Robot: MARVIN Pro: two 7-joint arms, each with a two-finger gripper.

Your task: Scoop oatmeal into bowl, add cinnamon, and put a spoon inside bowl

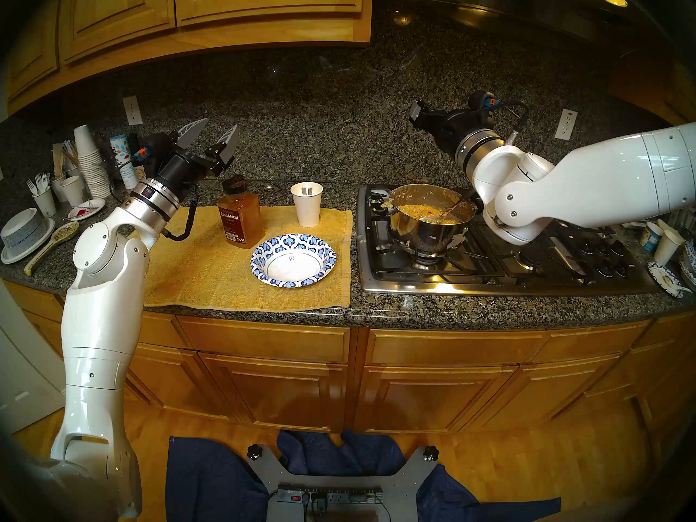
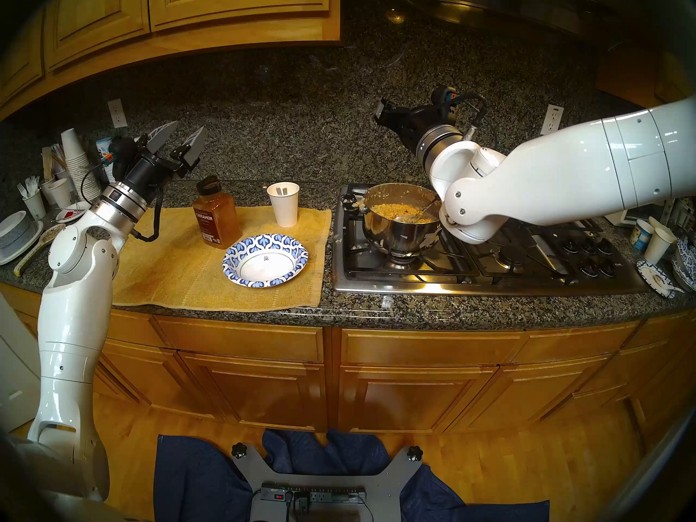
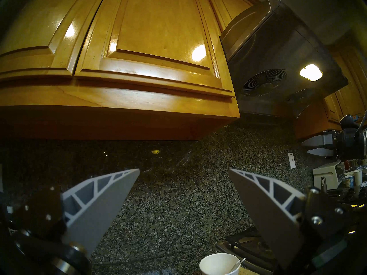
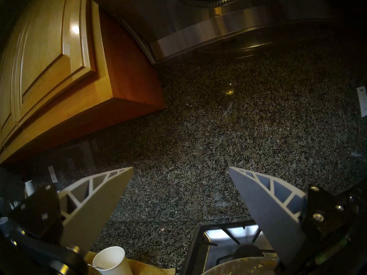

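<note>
Both pincers, left gripper (image 1: pixel 209 133) & right gripper (image 3: pixel 309 146), stood wide, empty. Ladle (image 1: pixel 446 212) sat in the oatmeal (image 1: pixel 425 210); probably stiff, sticky w/ mush, best taken high on handle.

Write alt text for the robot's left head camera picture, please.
An empty blue-and-white bowl sits on a yellow cloth beside a cinnamon bottle; a pot of oatmeal stands on the stove. Both open grippers, left and right, hover above the counter, holding nothing.

Bowl (image 1: pixel 293 260) open above; cinnamon (image 1: pixel 240 216), cup (image 1: pixel 307 203) crowd rear.
</note>
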